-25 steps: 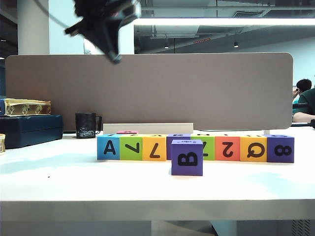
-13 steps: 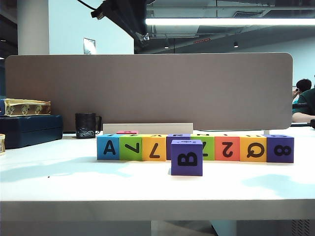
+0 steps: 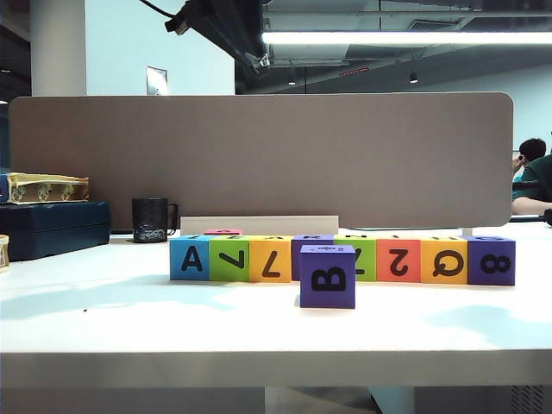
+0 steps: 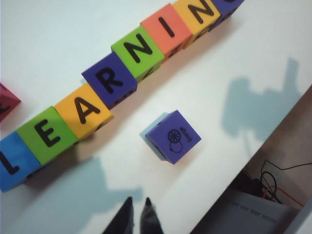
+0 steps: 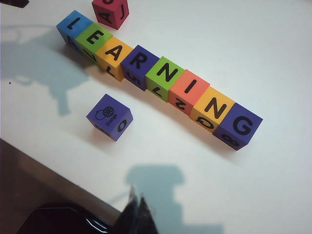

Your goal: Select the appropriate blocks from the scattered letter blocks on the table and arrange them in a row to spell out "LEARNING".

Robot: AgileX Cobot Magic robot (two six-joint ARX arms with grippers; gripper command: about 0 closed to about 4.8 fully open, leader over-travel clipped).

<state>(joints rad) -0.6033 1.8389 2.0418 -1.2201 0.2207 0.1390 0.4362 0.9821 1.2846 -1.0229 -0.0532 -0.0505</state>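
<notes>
In the exterior view, a row of eight matte letter blocks in blue, lime green, yellow, purple and orange-red stands side by side on the wide white table, close to the far grey-brown partition panel; the faces turned this way show stray characters, since the word is meant to be read from above. A lone purple cube marked B sits just nearer than the row's middle, apart from it, evidently a spare that the word does not need. A dark mug and a navy case rest at the far left; a dark arm part shows only at the top edge. In the left wrist view, the row's top faces read L, E, A, R, N, I, N before the frame cuts it off, and the left gripper hangs high over bare table on the near side of the purple cube, its fingers pressed together and holding nothing. In the right wrist view, the full word LEARNING is legible, a red block lies beyond the row's L end, and the right gripper hovers near the table's edge, fingers likewise pressed together and empty. By my reading the spelling is complete.
</notes>
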